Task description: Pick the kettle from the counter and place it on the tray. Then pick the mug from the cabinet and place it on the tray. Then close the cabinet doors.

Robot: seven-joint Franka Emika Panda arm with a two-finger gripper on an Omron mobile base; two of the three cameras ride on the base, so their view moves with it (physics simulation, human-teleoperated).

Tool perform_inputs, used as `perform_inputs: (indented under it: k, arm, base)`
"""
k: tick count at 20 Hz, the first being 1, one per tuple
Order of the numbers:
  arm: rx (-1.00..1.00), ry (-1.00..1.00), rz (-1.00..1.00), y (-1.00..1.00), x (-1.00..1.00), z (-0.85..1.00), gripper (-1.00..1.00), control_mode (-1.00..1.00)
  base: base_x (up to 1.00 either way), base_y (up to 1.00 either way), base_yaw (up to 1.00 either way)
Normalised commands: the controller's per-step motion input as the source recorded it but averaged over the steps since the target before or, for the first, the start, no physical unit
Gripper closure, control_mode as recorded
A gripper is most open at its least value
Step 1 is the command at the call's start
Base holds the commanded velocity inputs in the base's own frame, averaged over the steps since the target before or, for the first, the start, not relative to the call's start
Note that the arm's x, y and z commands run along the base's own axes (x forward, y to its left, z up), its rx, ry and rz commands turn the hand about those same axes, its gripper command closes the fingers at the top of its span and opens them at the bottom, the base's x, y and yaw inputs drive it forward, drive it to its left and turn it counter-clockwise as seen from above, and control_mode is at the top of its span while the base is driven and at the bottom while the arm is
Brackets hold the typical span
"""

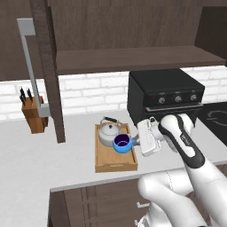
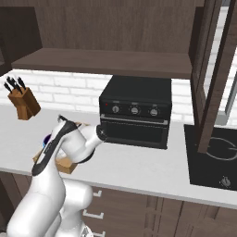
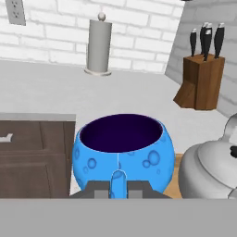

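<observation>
Jaws are clamped on the mug's (image 3: pixel 121 155) handle; the kettle (image 1: pixel 109 132) is set on the tray (image 1: pixel 115 162) beside them; releasing and closing the cabinet doors (image 1: pixel 49 71) are judged left.

One kettle (image 1: pixel 108 131), one mug (image 1: pixel 122 143), one tray (image 1: pixel 115 163)

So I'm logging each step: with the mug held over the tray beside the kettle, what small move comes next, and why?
Probably lower it a little and open. The gripper grips the mug by its handle over the tray, right beside the kettle, so only setting it down and letting go seems left.
</observation>
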Motion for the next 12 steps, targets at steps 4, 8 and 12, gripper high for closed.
perform_inputs:
  k: [4,8,12]
  arm:
    - [0.0,0.0,0.0,0.0,0.18,-0.46,1.0,-1.0]
    - [0.0,0.0,0.0,0.04,0.08,-0.54,1.0,-1.0]
    - [0.0,0.0,0.0,0.12,0.03,-0.5,1.0,-1.0]
  base:
    - [0.0,0.0,0.0]
    - [0.0,0.0,0.0]
    - [0.0,0.0,0.0]
